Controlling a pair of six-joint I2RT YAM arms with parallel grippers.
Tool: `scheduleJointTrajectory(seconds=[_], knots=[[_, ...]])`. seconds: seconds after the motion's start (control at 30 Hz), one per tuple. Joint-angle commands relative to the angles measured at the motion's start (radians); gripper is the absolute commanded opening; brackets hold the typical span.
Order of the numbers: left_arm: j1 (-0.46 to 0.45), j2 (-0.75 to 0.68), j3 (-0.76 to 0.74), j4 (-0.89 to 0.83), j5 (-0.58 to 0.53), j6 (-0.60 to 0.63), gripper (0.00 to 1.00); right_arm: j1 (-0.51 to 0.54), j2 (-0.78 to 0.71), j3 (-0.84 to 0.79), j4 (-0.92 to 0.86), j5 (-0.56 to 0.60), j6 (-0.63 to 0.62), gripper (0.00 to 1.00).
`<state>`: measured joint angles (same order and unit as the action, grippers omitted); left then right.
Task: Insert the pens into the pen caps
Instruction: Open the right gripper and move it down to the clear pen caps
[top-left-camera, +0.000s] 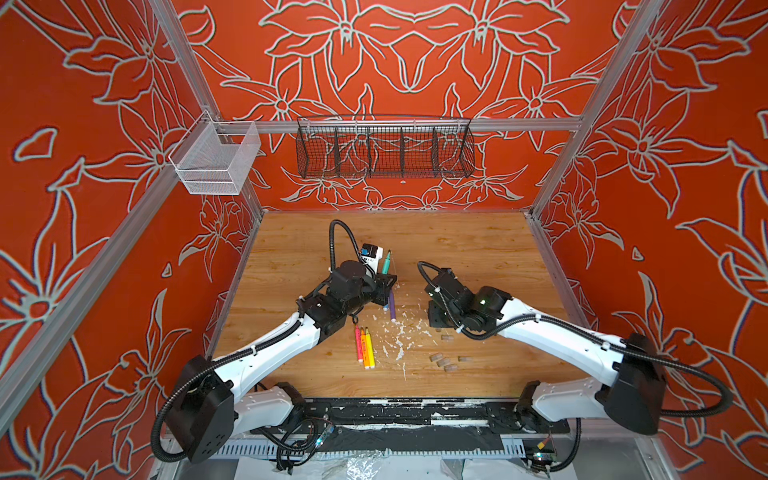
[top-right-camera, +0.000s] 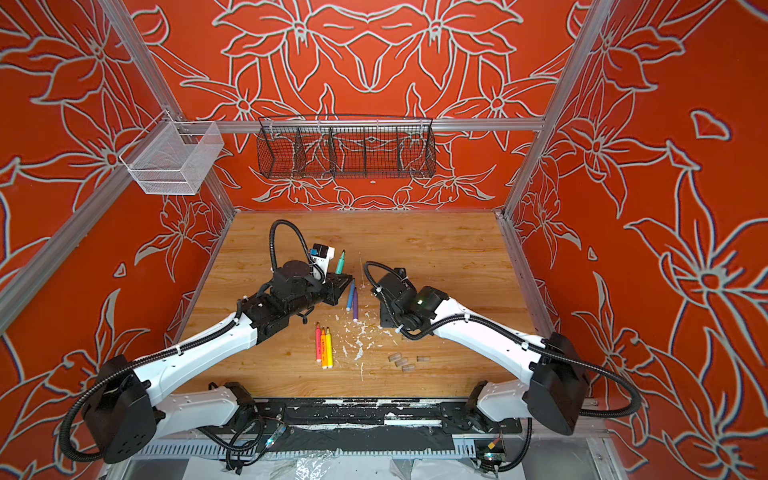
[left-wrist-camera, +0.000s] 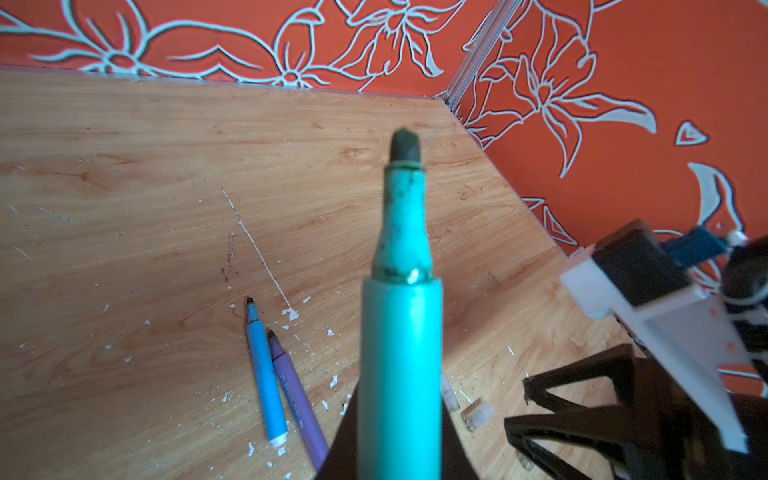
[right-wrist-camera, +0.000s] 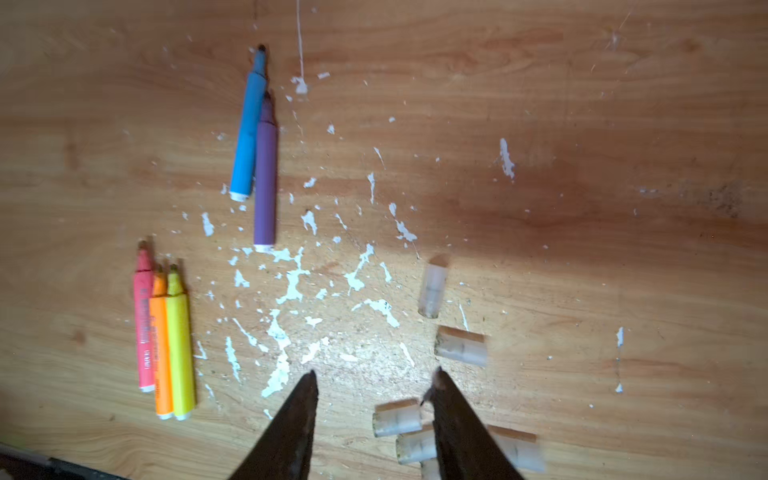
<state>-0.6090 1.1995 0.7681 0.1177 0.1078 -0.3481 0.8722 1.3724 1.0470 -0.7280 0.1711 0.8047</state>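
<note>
Pens (top-right-camera: 323, 349): six slim plastic markers, all uncapped. The green marker pen (left-wrist-camera: 399, 332) is clenched at its lower barrel in the jaws of the left gripper (top-left-camera: 385, 280), held clear of the wooden table (top-left-camera: 478, 249), dark tip pointing away from the gripper. The blue marker pen (right-wrist-camera: 248, 133) and purple marker pen (right-wrist-camera: 265, 178) lie touching, side by side, on the table. The pink marker pen (right-wrist-camera: 143, 324), orange marker pen (right-wrist-camera: 162, 345) and yellow marker pen (right-wrist-camera: 180, 340) lie packed together nearer the front edge. The stubby translucent pen caps (right-wrist-camera: 461, 345) lie loose in a small scatter by the right gripper (right-wrist-camera: 375, 374), whose jaws stand apart and empty well above the table. White flecks of debris (right-wrist-camera: 291, 286) litter the table between pens and caps. Assessment: the pens look light, stiff and smooth-barrelled, apt to roll and to swivel in a pinch taken near an end; hold at mid-barrel, leaving the tapered neck free. The caps look very light, hollow and round, apt to skid or squirt out of closing jaws; take one across its side wall toward the closed end, mouth left clear. Which end of each cap is open cannot be told.
</note>
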Motion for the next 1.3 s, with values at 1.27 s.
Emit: scheduleJointTrajectory(seconds=[1.27], knots=[[-0.008, -0.030, -0.044, 0.104, -0.027, 0.042, 0.00, -0.166, 0.281, -0.053, 0.088, -0.123, -0.058, 0.44]])
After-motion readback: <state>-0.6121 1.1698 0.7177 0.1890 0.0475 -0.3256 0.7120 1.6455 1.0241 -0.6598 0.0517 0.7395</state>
